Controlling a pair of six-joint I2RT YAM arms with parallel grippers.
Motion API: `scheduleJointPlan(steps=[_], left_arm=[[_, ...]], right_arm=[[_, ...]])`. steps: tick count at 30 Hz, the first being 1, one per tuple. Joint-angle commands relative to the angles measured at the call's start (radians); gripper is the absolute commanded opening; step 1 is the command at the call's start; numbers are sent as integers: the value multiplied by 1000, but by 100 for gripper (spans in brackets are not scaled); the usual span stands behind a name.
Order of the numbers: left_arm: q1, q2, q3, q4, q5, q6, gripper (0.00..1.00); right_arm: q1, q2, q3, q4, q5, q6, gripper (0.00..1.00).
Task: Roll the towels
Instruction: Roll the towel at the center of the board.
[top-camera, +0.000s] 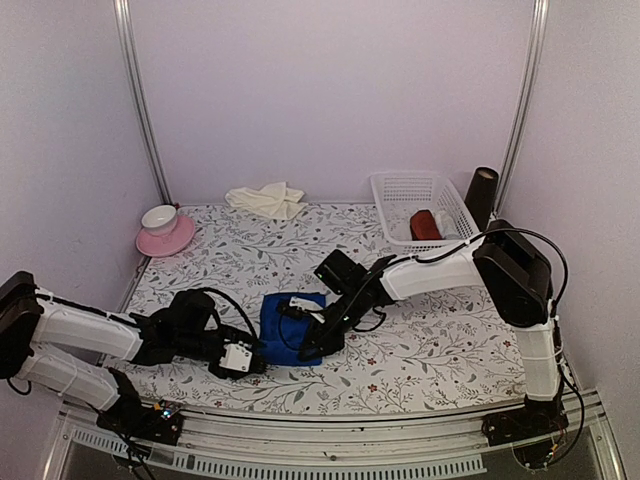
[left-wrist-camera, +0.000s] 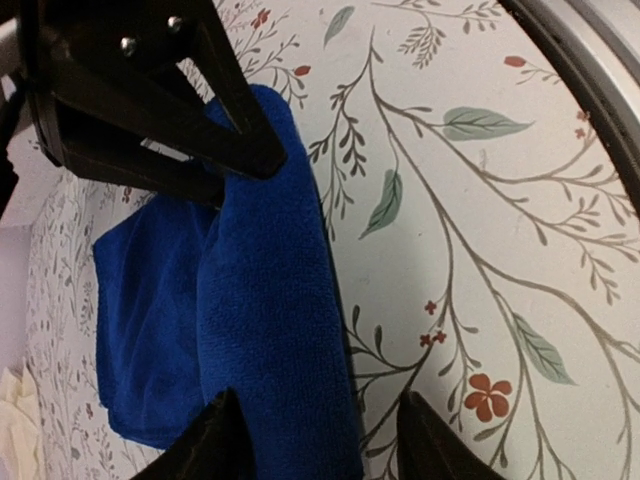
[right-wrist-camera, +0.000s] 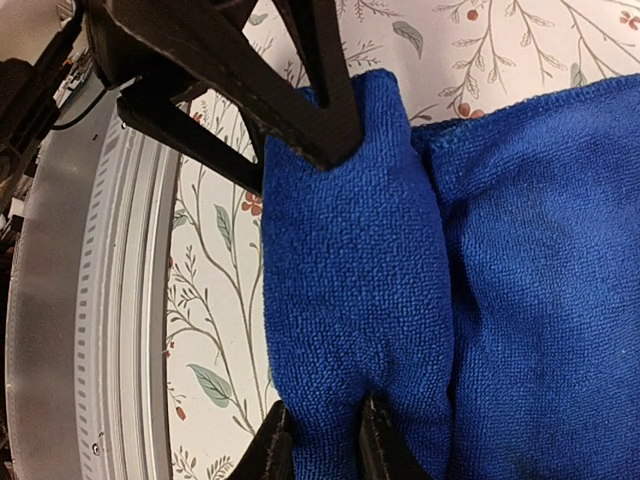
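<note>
Pinches rolled edge of blue towel (top-camera: 285, 315), at lower centre of top view, between right gripper (right-wrist-camera: 340, 300) jaws, straddles same roll with left gripper (left-wrist-camera: 290, 300) jaws, contacting cloth yet not revealing whether clamped or merely spread, and shows cream towel (top-camera: 265, 200) crumpled at upper centre.

We find no words, numbers, labels or brand marks that we can read in any view. The only print we see is the leaf-and-flower pattern on the tablecloth (top-camera: 440, 345), and it carries no lettering.
</note>
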Motion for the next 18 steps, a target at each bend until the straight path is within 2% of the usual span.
scheduleJointPlan(steps=[1, 5, 11, 15, 18], left_arm=[[-15, 49, 40, 28, -45, -24, 47], [-14, 72, 42, 52, -71, -47, 39], [-15, 122, 64, 54, -130, -76, 3], [-12, 110, 82, -33, -109, -73, 0], [6, 94, 134, -175, -30, -74, 0]], right_arm=[[-5, 33, 15, -36, 3, 2, 20], [-5, 37, 15, -41, 9, -4, 20], [-5, 41, 17, -44, 24, -14, 21], [-6, 15, 0, -42, 69, -30, 26], [-7, -60, -45, 3, 120, -50, 29]])
